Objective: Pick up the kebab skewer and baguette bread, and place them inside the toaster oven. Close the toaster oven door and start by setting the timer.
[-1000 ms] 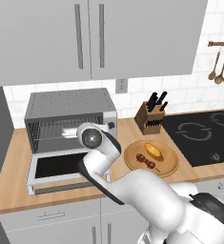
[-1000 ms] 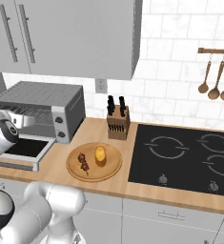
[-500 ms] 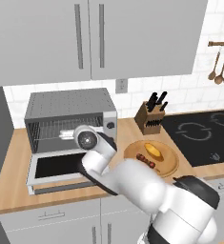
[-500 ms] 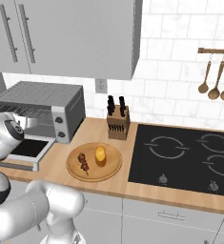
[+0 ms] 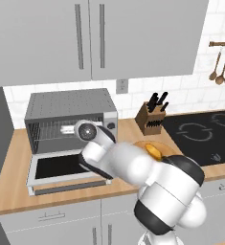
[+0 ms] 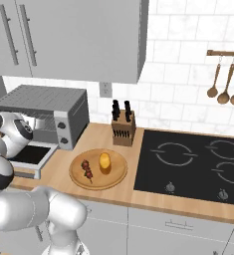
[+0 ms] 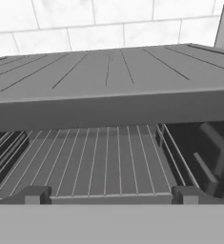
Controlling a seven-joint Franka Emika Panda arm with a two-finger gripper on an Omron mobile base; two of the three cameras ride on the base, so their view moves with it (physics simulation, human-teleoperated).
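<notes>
One toaster oven [image 5: 71, 119] is sitting at the left end of the wooden counter [image 6: 123, 191]: boxy silver-grey metal, perforated top, wire rack [image 7: 99, 164] showing inside, two dark knobs [image 6: 62, 133] on its right panel. One toaster oven door [image 5: 61, 170] is hanging dropped open toward the near edge, silver frame around black glass. One round wooden plate [image 6: 98, 169] is lying right of the oven, carrying one kebab skewer [image 6: 87, 170], a thin stick with dark red-brown chunks, and one baguette bread [image 6: 104, 161], an oblong golden-yellow piece, sitting just beside each other on the plate, skewer to the left. One gripper [image 7: 108, 196] is pointing into the oven mouth just in front of the rack, fingers [image 7: 33, 194] standing spread wide and grasping nothing. One wooden knife block [image 6: 123, 128] with black handles is standing against the tiled wall, far side of the plate. One black glass cooktop [image 6: 193, 167] with ring markings is lying to the right. Three wooden utensils [image 6: 225, 84] are hanging from a rail on the wall at right. Grey flat-front cabinets [image 5: 95, 38] with bar handles are hanging overhead.
</notes>
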